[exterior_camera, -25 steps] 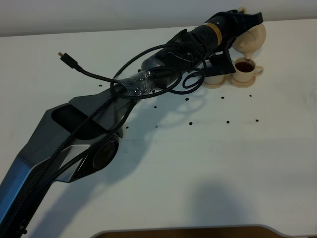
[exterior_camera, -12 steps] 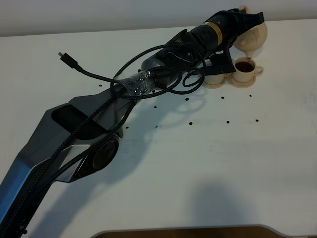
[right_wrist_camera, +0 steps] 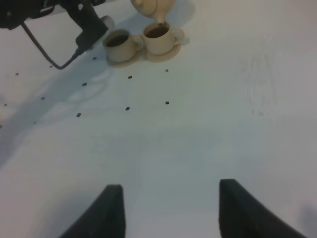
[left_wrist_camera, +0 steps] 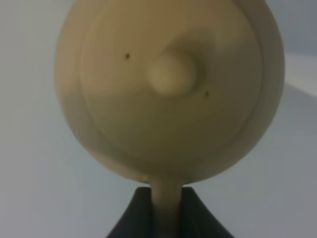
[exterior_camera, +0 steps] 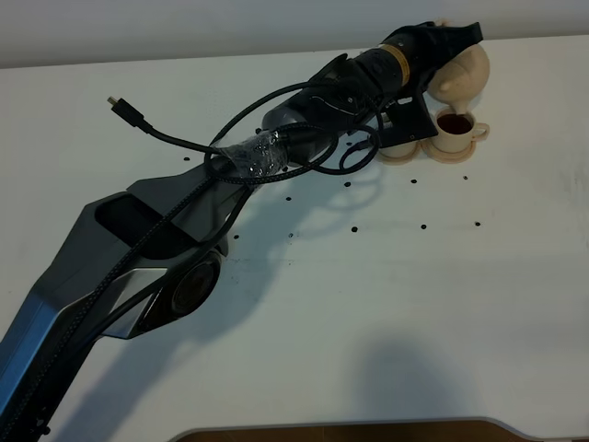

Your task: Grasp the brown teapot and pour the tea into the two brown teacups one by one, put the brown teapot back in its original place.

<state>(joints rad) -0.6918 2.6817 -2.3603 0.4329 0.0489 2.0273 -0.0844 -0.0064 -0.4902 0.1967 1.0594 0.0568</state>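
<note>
My left gripper (exterior_camera: 453,39) reaches across to the far right of the table and is shut on the loop handle of the brown teapot (exterior_camera: 467,72). The teapot is tilted, its spout just above the right teacup (exterior_camera: 454,130), which holds dark tea. The left teacup (exterior_camera: 401,144) is half hidden behind the gripper; the right wrist view shows tea in it (right_wrist_camera: 119,42), beside the right teacup (right_wrist_camera: 158,34). The left wrist view shows the teapot lid (left_wrist_camera: 171,74) and the handle between my left gripper's (left_wrist_camera: 166,220) fingers. My right gripper (right_wrist_camera: 171,213) is open and empty. The original-place saucer is hidden.
The left arm (exterior_camera: 304,115) and its looping black cables (exterior_camera: 147,129) stretch diagonally over the white table (exterior_camera: 386,295). Both cups stand on small beige saucers (exterior_camera: 398,155) that touch each other, close to the table's far edge.
The left gripper and teapot have shifted slightly left over the right teacup. The cups have not moved.
</note>
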